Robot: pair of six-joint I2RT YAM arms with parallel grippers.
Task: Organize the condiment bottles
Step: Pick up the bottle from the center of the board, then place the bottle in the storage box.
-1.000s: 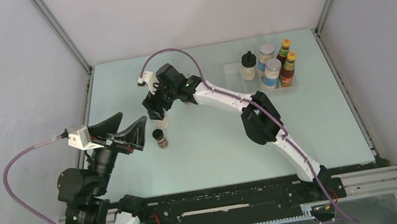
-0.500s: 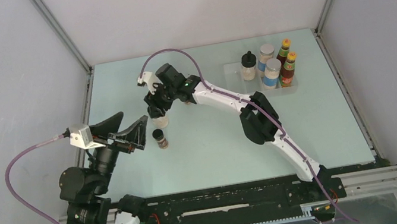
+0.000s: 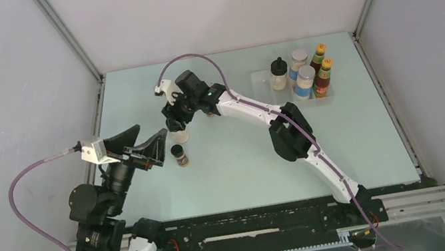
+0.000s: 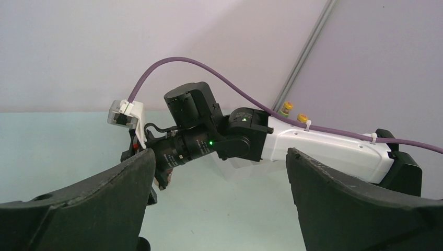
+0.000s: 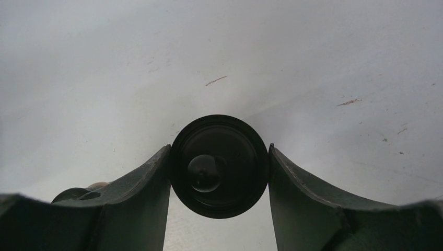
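My right gripper (image 3: 177, 123) (image 5: 219, 148) is shut on the black lid (image 5: 219, 166) of a pale jar (image 3: 180, 135) that stands at the table's middle left. Both fingers press the lid's sides. A tiny dark jar (image 3: 178, 154) stands just in front of it. My left gripper (image 3: 150, 131) (image 4: 219, 157) hovers open and empty, left of both jars. The clear tray (image 3: 260, 79) at the back right holds another black-lidded pale jar (image 3: 278, 74), two grey-lidded blue-labelled jars (image 3: 298, 62) and two red sauce bottles (image 3: 319, 56) with yellow caps.
The right arm (image 3: 288, 132) stretches diagonally across the table from its base at the near right. Walls enclose the table on the left, back and right. A purple cable (image 3: 196, 59) loops over the right wrist.
The right gripper's fingers have closed from wide open onto the jar's black lid. The left arm has shifted very slightly; the jars have not moved.
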